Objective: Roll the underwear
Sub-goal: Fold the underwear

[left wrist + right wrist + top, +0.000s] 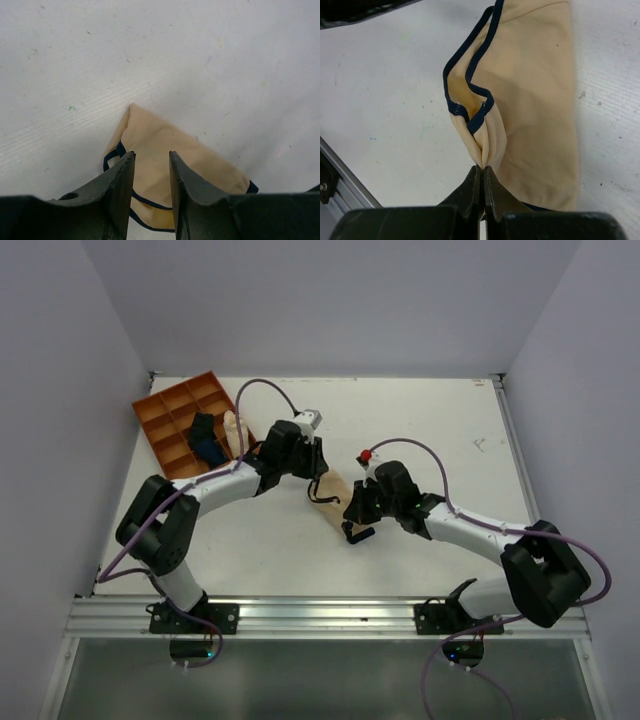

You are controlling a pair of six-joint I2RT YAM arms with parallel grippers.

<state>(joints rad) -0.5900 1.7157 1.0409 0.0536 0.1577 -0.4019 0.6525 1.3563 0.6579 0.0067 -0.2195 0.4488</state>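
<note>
The underwear (335, 497) is a beige cloth with a thin dark edge band, lying folded on the white table between the two arms. My left gripper (314, 476) hovers over its far end. In the left wrist view the left gripper (151, 156) stands open, with the underwear (170, 140) flat on the table under the gap. My right gripper (354, 525) is at the near end. In the right wrist view the right gripper (483, 169) is shut on a pinched fold of the underwear (535, 100), just below the banded edge.
An orange compartment tray (165, 410) sits at the back left, holding a dark blue roll (207, 440) and a pale cream roll (232, 430). A metal rail (320, 610) runs along the near table edge. Grey walls close in the left, back and right sides.
</note>
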